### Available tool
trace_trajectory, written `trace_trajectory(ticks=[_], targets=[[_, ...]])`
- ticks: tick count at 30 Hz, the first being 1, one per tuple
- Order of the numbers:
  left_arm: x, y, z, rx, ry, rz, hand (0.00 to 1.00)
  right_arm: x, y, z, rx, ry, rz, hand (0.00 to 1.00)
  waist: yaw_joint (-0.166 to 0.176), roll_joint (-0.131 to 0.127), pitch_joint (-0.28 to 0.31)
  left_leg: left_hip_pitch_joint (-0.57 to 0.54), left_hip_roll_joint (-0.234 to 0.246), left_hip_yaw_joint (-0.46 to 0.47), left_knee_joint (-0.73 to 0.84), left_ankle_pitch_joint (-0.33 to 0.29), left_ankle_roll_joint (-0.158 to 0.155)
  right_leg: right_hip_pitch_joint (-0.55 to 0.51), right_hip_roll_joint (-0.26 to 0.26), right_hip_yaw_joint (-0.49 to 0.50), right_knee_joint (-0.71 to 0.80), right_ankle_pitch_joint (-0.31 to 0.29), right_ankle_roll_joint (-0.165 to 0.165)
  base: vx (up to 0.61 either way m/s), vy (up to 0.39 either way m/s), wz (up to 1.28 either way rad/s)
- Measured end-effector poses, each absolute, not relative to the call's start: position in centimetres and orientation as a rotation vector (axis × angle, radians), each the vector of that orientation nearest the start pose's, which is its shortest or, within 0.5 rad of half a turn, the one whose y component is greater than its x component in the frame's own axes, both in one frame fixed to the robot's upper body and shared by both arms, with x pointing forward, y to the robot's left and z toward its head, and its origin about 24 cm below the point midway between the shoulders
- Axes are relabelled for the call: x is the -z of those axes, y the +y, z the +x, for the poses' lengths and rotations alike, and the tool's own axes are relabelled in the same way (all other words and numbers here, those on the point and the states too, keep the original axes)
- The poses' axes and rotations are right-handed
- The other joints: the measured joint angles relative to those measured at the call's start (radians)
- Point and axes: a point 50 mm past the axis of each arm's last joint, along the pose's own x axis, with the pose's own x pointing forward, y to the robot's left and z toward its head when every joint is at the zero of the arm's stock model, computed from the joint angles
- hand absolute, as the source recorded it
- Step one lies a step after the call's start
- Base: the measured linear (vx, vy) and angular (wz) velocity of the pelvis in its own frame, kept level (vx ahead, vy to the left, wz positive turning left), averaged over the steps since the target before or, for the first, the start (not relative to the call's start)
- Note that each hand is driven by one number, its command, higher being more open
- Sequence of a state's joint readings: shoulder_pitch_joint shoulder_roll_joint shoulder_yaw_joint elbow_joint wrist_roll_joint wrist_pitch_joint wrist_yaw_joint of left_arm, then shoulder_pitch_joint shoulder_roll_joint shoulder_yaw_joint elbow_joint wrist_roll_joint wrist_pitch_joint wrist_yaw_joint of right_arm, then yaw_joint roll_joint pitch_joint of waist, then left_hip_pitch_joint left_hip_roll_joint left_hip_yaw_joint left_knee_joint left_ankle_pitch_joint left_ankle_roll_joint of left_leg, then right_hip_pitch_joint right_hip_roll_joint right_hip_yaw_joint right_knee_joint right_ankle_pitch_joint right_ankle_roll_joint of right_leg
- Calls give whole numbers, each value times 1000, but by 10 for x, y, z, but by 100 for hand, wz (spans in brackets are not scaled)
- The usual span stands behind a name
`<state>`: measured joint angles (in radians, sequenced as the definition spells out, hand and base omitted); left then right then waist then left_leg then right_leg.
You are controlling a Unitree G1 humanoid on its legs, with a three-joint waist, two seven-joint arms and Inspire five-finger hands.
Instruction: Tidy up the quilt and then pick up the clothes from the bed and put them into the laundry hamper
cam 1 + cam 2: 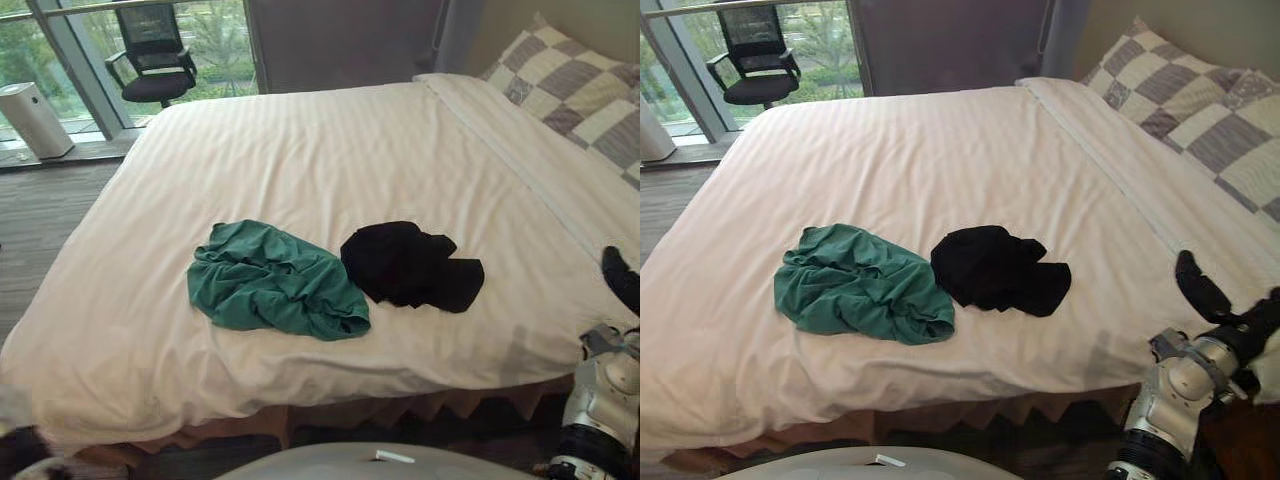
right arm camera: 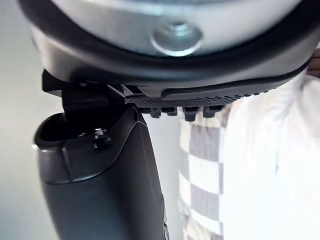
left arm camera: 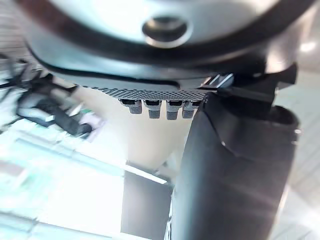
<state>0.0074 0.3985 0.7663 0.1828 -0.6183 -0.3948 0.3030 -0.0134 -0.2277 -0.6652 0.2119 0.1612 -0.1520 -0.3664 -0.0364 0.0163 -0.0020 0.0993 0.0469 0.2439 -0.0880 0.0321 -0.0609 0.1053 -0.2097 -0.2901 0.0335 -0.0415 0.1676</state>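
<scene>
On the near half of the bed, two garments are lying side by side on the white quilt, which is looking mostly smooth on top though creased along its near and left edges, so the tidying part is probably done and the picking up is what is coming. The green garment is sitting toward the robot's left, bunched into a lump whose long side is running from far-left to near-right. The black garment is lying just beside it on the right, close but apparently not quite touching, and is stretching out sideways toward the checked pillow end. The right hand is hanging off the near right corner of the mattress, well apart from both pieces, with nothing seen in it; whether it is spread or curled cannot be told from either its own wrist view or the head views. The left hand is showing in its wrist view, pointing away from the bedding, and its state cannot be told either. Since the black piece is lying forward and to the left of the right hand, that arm is looking like the nearer one for it, while the green piece is sitting more within the left arm's side.
</scene>
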Motion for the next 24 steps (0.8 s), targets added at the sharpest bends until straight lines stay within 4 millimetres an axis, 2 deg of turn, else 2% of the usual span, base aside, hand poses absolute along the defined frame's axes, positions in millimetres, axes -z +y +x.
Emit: trace_trajectory(ticks=[1, 3, 4, 5, 6, 7, 8, 9, 10, 12, 15, 19, 22, 24], targets=[[-104, 396, 158, -1063, -536, -239, 100, -52, -356, 185, 1037, -97, -23, 100, -4, 3, 7, 1, 1, 4, 0, 0, 0, 0, 1, 6, 0, 1, 1, 33, -10, -21], [-74, 352, 189, -888, -391, -327, 100, -62, -340, 198, 940, -138, -56, 100, -25, -10, 56, 10, 5, 21, 1, -3, 1, -2, 5, 24, -2, 8, 0, 16, 0, -23], [-70, 338, 197, -840, -366, -358, 100, -65, -335, 201, 911, -150, -67, 100, -30, -16, 65, 9, 4, 24, 1, -4, 2, -4, 5, 26, -3, 9, 0, 10, 6, -15], [-67, 313, 206, -759, -340, -405, 100, -70, -328, 205, 878, -174, -65, 100, -38, -26, 71, 6, 4, 28, 1, -6, 3, -9, 4, 29, -4, 9, 0, 53, 17, -16], [-67, 263, 212, -576, -283, -372, 100, -79, -314, 208, 812, -211, -124, 100, -55, -39, 72, -4, 0, 36, 2, -11, 9, -23, 1, 36, -4, 11, 0, 71, 21, -16], [-67, 244, 213, -487, -263, -345, 100, -82, -310, 208, 789, -224, -150, 100, -60, -40, 74, -4, -2, 37, 2, -14, 13, -25, -1, 37, -4, 11, 0, 119, 23, -11], [-68, 213, 212, -325, -239, -288, 100, -87, -301, 209, 739, -239, -189, 100, -73, -38, 76, -2, -4, 37, 2, -18, 18, -23, -3, 37, -4, 11, 0, 131, 10, -4], [-72, 192, 212, -206, -242, -228, 100, -88, -295, 211, 709, -244, -211, 100, -80, -32, 80, 4, -3, 38, 2, -23, 20, -18, -2, 37, -4, 11, 0, 133, 3, -3], [-74, 187, 213, -170, -251, -210, 100, -87, -293, 212, 698, -241, -220, 100, -80, -27, 83, 8, -1, 38, 2, -26, 19, -15, -1, 38, -4, 11, 0, 116, -12, -5], [-80, 181, 217, -141, -277, -171, 100, -82, -289, 212, 668, -217, -223, 100, -79, 7, 103, 25, 3, 41, 2, -36, 15, 0, 3, 38, -3, 11, 1, 84, -23, -1], [-78, 191, 216, -198, -271, -124, 100, -74, -285, 211, 647, -164, -221, 100, -78, 42, 124, 28, 6, 57, 2, -44, 11, -5, 4, 46, -4, 11, 1, 44, -16, -9], [-67, 195, 216, -233, -214, -60, 100, -66, -277, 211, 614, -127, -234, 100, -76, 42, 129, 24, 7, 79, 1, -52, 5, -16, 6, 57, -12, 11, 2, 22, -21, -15], [-62, 193, 217, -228, -176, -2, 100, -60, -269, 209, 601, -107, -210, 100, -77, 11, 148, 26, 7, 94, 2, -55, 3, -20, 4, 76, -22, 13, 5, 4, -20, -16], [-56, 193, 217, -230, -145, 19, 100, -55, -265, 206, 600, -90, -195, 100, -80, 1, 153, 27, 8, 97, 2, -58, 3, -20, 3, 76, -22, 13, 5, 11, -26, -7]])
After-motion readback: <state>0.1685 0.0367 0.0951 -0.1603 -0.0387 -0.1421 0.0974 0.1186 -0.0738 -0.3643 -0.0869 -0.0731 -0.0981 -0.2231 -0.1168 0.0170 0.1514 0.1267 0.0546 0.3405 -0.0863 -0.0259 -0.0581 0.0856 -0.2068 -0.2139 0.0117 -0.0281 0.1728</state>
